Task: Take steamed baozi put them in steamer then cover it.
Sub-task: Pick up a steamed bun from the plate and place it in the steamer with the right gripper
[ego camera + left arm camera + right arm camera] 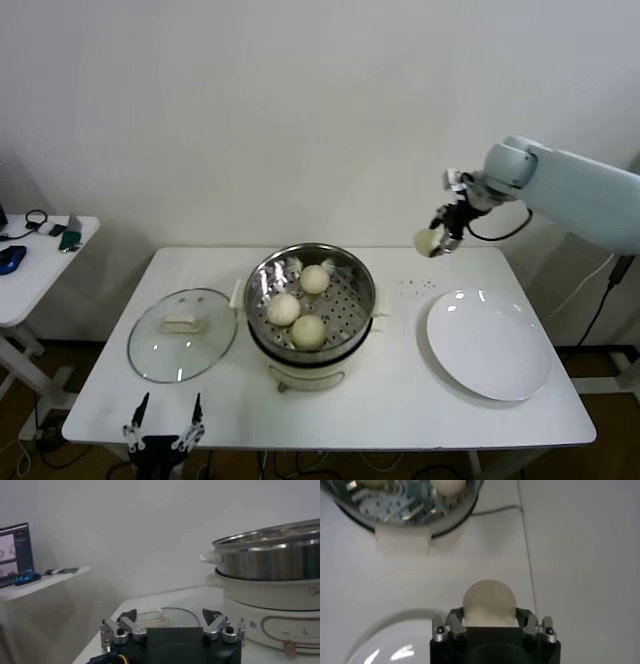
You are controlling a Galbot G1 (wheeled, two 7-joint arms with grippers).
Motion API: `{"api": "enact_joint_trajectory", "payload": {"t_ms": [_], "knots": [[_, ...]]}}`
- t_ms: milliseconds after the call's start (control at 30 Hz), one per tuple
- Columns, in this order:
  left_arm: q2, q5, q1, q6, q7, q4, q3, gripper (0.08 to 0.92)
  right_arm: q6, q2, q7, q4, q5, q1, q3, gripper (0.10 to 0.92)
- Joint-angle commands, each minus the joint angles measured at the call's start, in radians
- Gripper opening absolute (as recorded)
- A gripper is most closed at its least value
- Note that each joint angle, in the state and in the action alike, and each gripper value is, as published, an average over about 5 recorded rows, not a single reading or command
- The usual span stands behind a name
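Right gripper [436,243], upper right of frame, pinches last baozi [489,602] at its sides; soft, light, squashable. Left gripper [163,414], bottom left, fingers wide, idle.

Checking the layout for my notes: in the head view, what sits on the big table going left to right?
Glass lid → steamer with three buns → white plate; above its far edge, the right gripper holds a fourth bun.

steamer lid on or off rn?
Off. The cover lies flat on the table beside the steamer, whose tray is exposed with three baozi inside.
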Motion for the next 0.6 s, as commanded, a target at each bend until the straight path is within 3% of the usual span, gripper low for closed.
{"api": "enact_joint_trajectory", "payload": {"t_ms": [33,600], "knots": [[0.021,-0.004,0.004,-0.012,0.000,-0.007,0.009,0.823,-0.109,0.226,0.095,0.149,0.337,0.180,-0.184,0.693],[0.027,-0.007,0.008,-0.017,0.000,-0.012,0.005,0.823,-0.112,0.367,0.116,0.146,0.296,0.065,-0.263,0.696]]}}
